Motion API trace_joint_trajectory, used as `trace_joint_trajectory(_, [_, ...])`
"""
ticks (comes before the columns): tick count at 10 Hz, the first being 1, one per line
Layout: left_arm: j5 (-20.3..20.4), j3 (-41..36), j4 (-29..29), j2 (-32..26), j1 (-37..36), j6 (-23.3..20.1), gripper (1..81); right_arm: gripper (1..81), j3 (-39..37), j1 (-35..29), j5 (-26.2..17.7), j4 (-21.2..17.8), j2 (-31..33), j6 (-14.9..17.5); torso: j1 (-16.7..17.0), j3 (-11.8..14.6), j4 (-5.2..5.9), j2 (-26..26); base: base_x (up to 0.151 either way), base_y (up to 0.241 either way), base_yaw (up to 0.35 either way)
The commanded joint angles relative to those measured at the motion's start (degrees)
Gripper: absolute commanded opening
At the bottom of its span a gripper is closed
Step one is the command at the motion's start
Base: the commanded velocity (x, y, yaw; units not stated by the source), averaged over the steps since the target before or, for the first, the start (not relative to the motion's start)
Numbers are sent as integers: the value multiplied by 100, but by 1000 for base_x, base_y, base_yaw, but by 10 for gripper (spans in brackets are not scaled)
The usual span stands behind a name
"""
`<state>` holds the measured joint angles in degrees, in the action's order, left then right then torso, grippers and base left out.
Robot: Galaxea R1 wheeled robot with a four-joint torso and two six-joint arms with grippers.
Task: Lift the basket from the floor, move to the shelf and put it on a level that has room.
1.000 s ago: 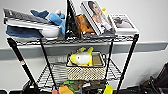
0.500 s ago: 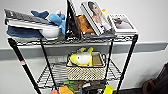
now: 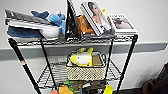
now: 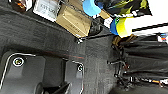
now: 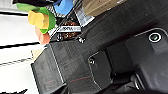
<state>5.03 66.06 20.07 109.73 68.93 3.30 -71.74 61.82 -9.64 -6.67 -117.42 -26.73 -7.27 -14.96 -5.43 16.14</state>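
The beige woven basket [image 3: 86, 72] stands on the shelf's [image 3: 126, 62] second-highest level [image 3: 50, 75], a black wire grid, toward its right side. A yellow plush [image 3: 81, 58] lies inside the basket. No gripper touches it in the head view. My left gripper [image 4: 58, 89] hangs low over the dark grey carpet floor [image 4: 45, 35], close to the rack's foot. My right gripper [image 5: 125, 85] also hangs low over the floor [image 5: 72, 62].
The top tier holds books [image 3: 97, 18] and a blue plush [image 3: 56, 18]. Colourful blocks [image 3: 65, 88] fill the tier below the basket. A brown cardboard box [image 4: 73, 20] sits on the carpet by the rack. A dark brown object [image 3: 155, 85] lies at the right.
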Motion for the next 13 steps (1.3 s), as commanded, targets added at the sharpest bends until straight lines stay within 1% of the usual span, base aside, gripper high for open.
trace_joint_trajectory(1, [604, 906, -679, 822, 582, -40, 811, 811, -908, 309, -56, 640, -599, 37, 0, 0, 0, 0, 0, 0, 0])
trace_joint_trajectory(3, [604, 1503, -731, 1261, 819, -49, 811, 811, -1523, 599, -38, 859, -1021, 37, 2, 2, 0, 4, 0, 0, 0])
trace_joint_trajectory(5, [701, 2245, -908, 1808, 1022, -49, 811, 811, -2339, 845, -29, 1026, -1513, 37, 5, 7, 0, 6, 0, 0, 0])
trace_joint_trajectory(7, [701, 2904, -1031, 2326, 1207, -49, 811, 811, -3122, 1144, 233, 1184, -2022, 54, 7, 9, 0, 6, 0, 0, 0])
trace_joint_trajectory(8, [701, 3217, -1118, 2578, 1277, -49, 811, 811, -3465, 1276, 331, 1333, -2260, 54, 7, 9, 0, 6, 0, 0, 0])
trace_joint_trajectory(9, [692, 3708, -1224, 2973, 1339, -49, 811, 811, -3790, 1434, 393, 1570, -2533, 54, 9, 11, 0, 9, 0, 0, 0])
trace_joint_trajectory(11, [622, 4547, -1233, 3548, 1400, -40, 811, 811, -4391, 1575, 402, 1783, -2930, 54, 9, 11, 0, 9, 0, 0, 0])
trace_joint_trajectory(12, [613, 4888, -1234, 3792, 1427, -49, 811, 811, -4687, 1637, 402, 1818, -3104, 54, 9, 306, 0, 11, 0, 0, 0])
trace_joint_trajectory(13, [613, 5081, -1242, 3950, 1444, -40, 811, 811, -5030, 1663, 402, 1862, -3315, 54, 11, 900, 0, 11, 0, 0, 0])
